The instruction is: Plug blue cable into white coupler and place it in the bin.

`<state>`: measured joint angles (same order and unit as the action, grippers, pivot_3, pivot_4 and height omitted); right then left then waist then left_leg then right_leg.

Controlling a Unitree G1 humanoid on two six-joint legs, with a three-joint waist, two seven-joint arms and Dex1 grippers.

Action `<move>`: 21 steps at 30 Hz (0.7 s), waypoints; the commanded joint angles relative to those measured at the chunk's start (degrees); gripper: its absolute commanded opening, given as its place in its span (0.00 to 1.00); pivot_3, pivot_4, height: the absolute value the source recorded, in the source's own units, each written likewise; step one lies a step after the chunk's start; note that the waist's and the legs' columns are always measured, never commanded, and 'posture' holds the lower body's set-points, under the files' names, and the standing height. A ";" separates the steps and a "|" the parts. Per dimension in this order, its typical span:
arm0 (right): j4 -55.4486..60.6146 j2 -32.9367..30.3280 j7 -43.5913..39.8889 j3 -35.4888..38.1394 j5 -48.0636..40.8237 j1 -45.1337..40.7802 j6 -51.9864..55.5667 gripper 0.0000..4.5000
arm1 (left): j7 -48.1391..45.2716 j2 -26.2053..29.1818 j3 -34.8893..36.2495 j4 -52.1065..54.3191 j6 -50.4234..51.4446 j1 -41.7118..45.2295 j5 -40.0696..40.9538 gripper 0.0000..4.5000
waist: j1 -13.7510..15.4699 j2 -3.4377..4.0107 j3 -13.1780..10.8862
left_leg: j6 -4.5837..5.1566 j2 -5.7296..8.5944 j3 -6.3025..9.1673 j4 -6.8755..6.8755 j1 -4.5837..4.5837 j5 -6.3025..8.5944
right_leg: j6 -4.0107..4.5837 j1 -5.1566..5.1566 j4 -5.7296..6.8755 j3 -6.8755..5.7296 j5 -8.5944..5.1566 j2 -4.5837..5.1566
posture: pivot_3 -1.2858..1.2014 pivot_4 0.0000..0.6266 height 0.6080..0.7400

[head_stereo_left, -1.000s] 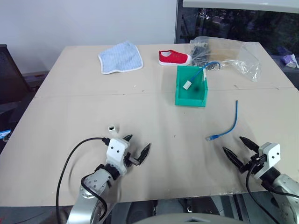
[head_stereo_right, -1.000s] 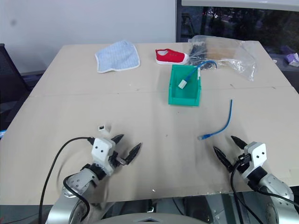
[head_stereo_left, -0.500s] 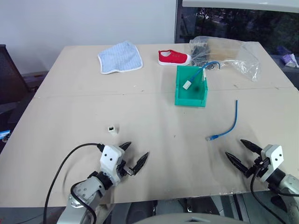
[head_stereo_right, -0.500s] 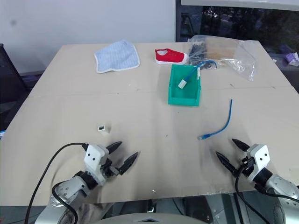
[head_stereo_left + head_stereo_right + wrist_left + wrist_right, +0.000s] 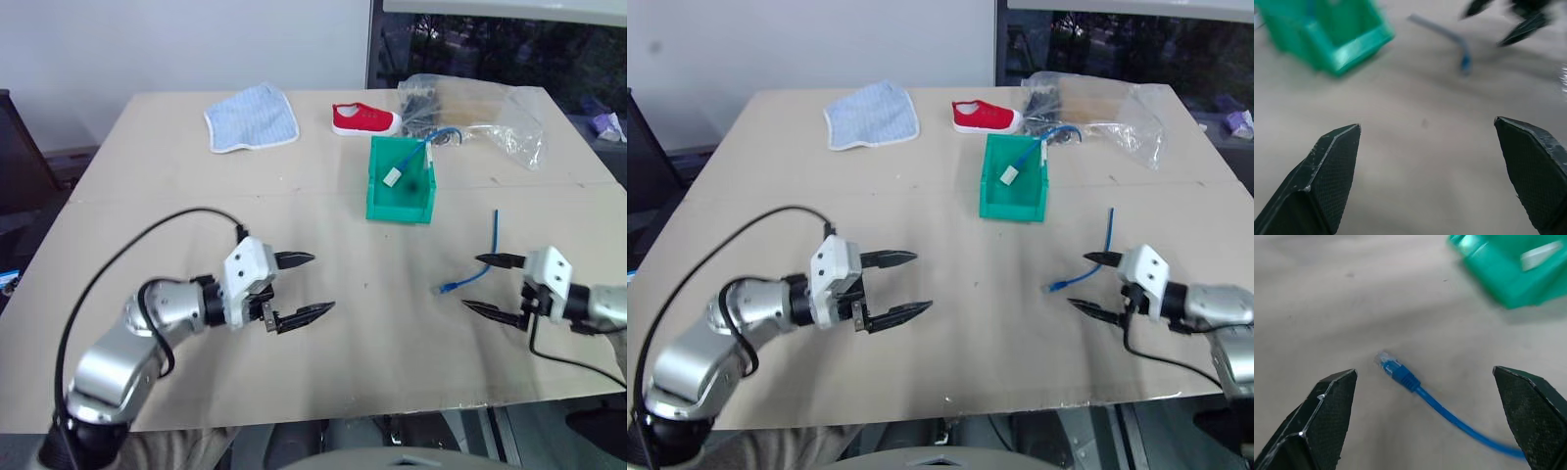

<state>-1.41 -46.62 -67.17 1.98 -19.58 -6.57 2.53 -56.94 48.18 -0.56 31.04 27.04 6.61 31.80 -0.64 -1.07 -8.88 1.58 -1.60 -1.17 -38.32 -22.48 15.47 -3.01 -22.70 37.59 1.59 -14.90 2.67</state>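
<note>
My right arm's fingers (image 5: 493, 285), spread wide and empty, bracket the short light-blue cable's (image 5: 480, 263) clear plug end; the cable runs away toward one of the fingers; left fingers (image 5: 304, 287) open, farther.

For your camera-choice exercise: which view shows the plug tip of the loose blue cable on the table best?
The right wrist view: the blue cable lies close between the open right gripper fingers, its clear plug distinct. Both eye views show it whole but small; the left wrist view shows it far off and blurred.
</note>
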 commanded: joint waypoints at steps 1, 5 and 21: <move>-4.47 -0.24 -5.22 -4.20 2.11 -5.11 -0.13 0.98 | -5.59 2.26 -2.14 -0.59 1.19 4.31 1.04 1.00 | 0.01 0.01 -0.02 | 0.00 0.01 0.02 0.02 -0.04 0.00 | -0.01 -0.01 -0.04 -0.01 0.00 -0.01 | 0.52 0.24 1.00; -8.33 1.00 -8.13 -7.91 3.91 -10.21 -0.32 0.93 | -8.02 2.43 -3.41 -1.98 1.57 6.76 0.67 1.00 | 0.01 0.02 -0.05 | 0.00 0.01 0.07 0.03 -0.28 0.00 | -0.07 -0.20 -0.07 -0.05 -0.02 0.01 | 0.52 0.24 1.00; -12.67 8.10 -10.77 -14.05 7.87 -20.74 -1.39 0.01 | -9.86 2.56 -2.08 -5.06 -3.23 2.23 -2.73 1.00 | -0.40 0.02 -0.16 | 0.00 0.00 0.09 -0.03 -0.20 0.00 | -0.09 -0.20 0.15 -0.05 -0.02 0.02 | 0.52 0.24 1.00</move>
<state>-15.60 -39.19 -78.14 -11.53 -11.62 -25.34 0.21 -66.50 50.65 -3.91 26.22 25.03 8.14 29.34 -1.04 -1.04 -9.04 1.58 -1.61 -1.08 -38.36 -22.65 15.48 -3.09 -22.90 37.77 1.54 -14.92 2.68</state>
